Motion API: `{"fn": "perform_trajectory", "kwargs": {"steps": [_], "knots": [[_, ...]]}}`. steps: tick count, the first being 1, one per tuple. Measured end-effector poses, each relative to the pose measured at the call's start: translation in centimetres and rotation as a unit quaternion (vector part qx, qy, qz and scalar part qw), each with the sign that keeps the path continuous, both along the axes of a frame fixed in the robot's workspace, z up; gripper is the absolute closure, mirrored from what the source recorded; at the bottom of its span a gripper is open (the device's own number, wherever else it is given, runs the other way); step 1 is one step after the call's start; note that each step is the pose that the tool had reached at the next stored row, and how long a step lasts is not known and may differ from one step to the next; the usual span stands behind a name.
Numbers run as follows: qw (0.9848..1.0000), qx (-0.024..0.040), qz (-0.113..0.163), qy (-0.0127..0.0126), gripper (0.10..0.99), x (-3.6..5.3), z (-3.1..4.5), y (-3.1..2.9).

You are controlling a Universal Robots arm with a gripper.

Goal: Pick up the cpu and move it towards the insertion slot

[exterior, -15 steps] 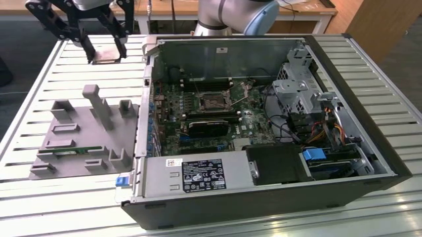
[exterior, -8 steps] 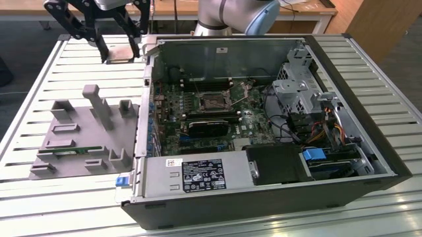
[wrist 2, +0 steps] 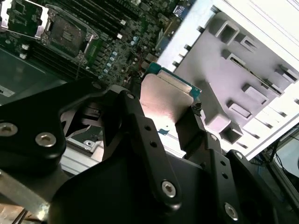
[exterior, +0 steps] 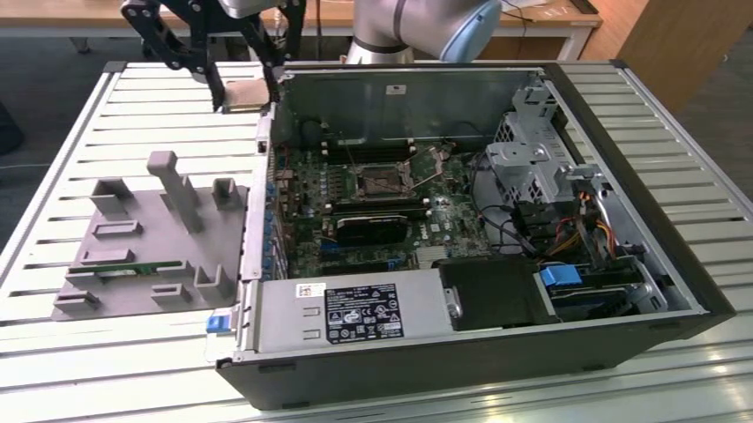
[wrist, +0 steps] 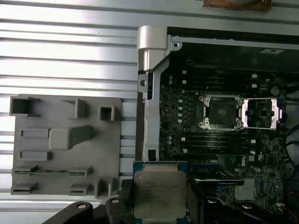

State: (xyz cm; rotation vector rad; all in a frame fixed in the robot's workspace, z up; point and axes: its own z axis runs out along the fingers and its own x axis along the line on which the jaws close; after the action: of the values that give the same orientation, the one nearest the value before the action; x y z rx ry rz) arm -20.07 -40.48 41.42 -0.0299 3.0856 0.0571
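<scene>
Aloft, gripper (wrist 2: 180, 105) clasping cpu (wrist: 160, 192) — slot (wrist: 220, 112) apart

Premises read as a robotics lab or technical workshop, not a home. The work surface is a slatted white metal bench (exterior: 94, 132), industrial in type. On it lies 1 desktop computer case (exterior: 495, 352) on its side with the panel off, motherboard (exterior: 389, 203), cabling and drive cage exposed. Beside it, toward the exterior view's left, sits a grey fixture tray (exterior: 141, 256) with moulded holders (plainly purpose-made). A robot arm base (exterior: 412, 31) stands at the bench's far edge. Behind it, a wooden desk (exterior: 553, 18) and bare floor suggest a shared work room.
</scene>
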Motion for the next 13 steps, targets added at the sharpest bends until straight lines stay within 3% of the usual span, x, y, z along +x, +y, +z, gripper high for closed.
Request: {"fn": "perform_trajectory", "kwargs": {"steps": [13], "knots": [[1.0,0.0,0.0,0.0008,0.545,5.41,0.0,0.0]]}}
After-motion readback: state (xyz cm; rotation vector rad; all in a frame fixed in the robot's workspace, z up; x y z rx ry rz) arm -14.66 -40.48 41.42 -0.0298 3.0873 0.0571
